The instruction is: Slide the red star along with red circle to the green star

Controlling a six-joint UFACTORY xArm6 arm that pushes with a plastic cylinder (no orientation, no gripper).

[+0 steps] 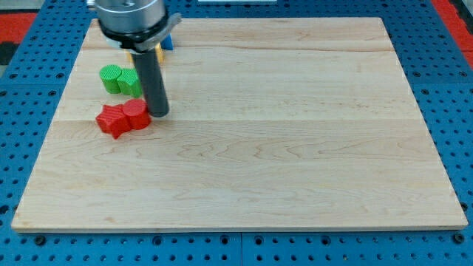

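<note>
The red star (112,120) and the red circle (137,114) lie touching each other at the view's left on the wooden board. My tip (159,112) rests on the board right beside the red circle, on its right side. Two green blocks lie just above them: a green circle (111,76) on the left and a green star (129,82) on the right, touching each other. The rod hides part of the green star's right edge.
A blue block (166,41) and a yellow block (137,55) lie near the board's top left, mostly hidden behind the arm's body (133,18). The board (295,148) lies on a blue perforated table.
</note>
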